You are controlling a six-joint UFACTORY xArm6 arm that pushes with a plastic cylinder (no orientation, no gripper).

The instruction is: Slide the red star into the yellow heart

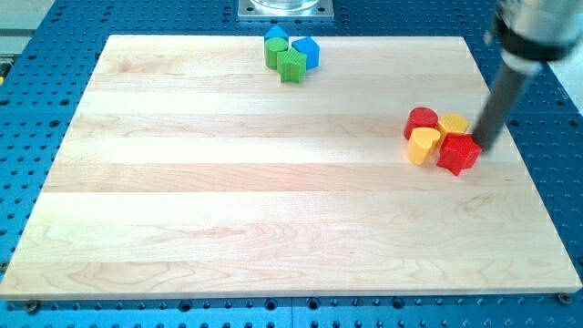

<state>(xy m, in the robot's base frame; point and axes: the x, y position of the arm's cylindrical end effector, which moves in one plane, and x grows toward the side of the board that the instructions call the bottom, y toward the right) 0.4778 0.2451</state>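
The red star lies at the view's right on the wooden board. It touches the yellow heart on its left side. A red round block sits just above the heart, and a yellow block sits above the star. These blocks form one tight cluster. My tip is at the star's upper right edge, touching or nearly touching it. The dark rod slants up to the view's top right.
A second cluster sits at the top middle of the board: a blue block, another blue block, a green block and a green star-like block. The board lies on a blue perforated table.
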